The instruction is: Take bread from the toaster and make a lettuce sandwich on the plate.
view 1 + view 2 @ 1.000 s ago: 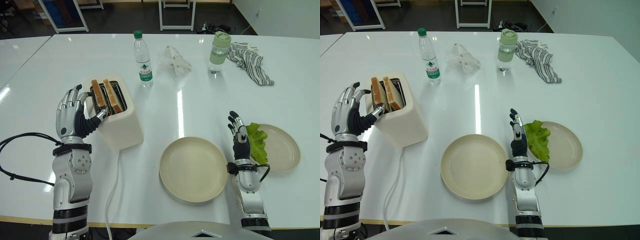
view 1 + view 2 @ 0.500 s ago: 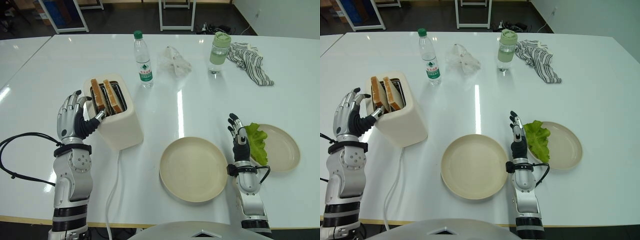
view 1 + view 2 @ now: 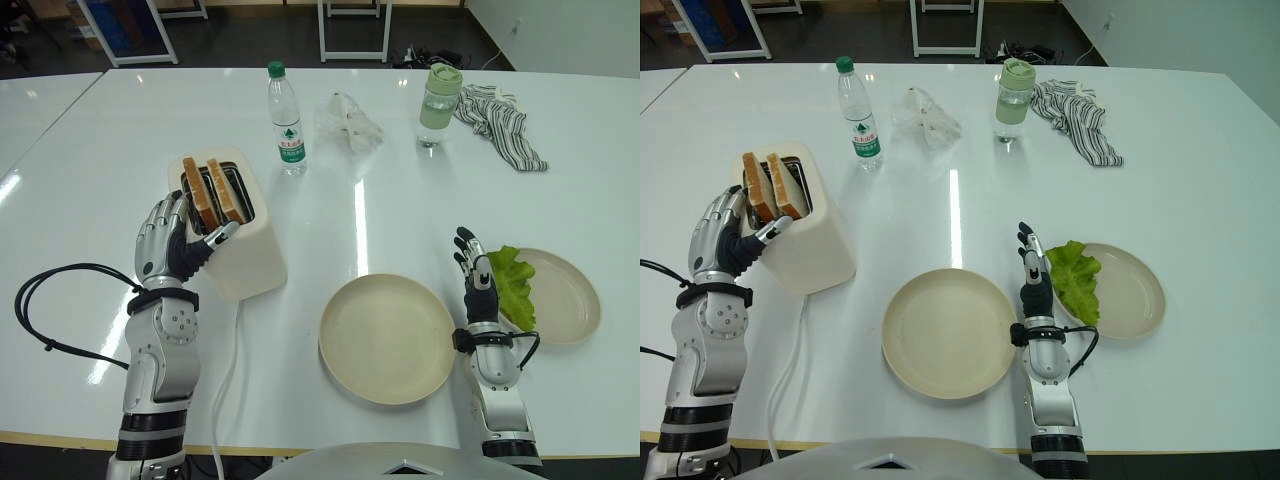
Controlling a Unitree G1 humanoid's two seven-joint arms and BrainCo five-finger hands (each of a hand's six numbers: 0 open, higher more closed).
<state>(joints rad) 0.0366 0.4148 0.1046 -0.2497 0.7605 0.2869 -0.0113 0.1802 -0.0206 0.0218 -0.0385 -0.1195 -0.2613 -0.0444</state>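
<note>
Cream toaster (image 3: 245,255) with bread (image 3: 215,192); lettuce (image 3: 512,280) on right plate (image 3: 572,300) (left hand (image 3: 168,240), right hand (image 3: 475,285) spread)

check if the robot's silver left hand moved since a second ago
Yes. The silver left hand has shifted toward the robot's right, closing in on the side of the cream boxy toaster, which stayed put.

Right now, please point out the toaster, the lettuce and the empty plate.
toaster (image 3: 255,255), left eye view, on its bare side wall
lettuce (image 3: 515,285), left eye view, middle of the leaf
empty plate (image 3: 387,338), left eye view, bare middle of the dish
</note>
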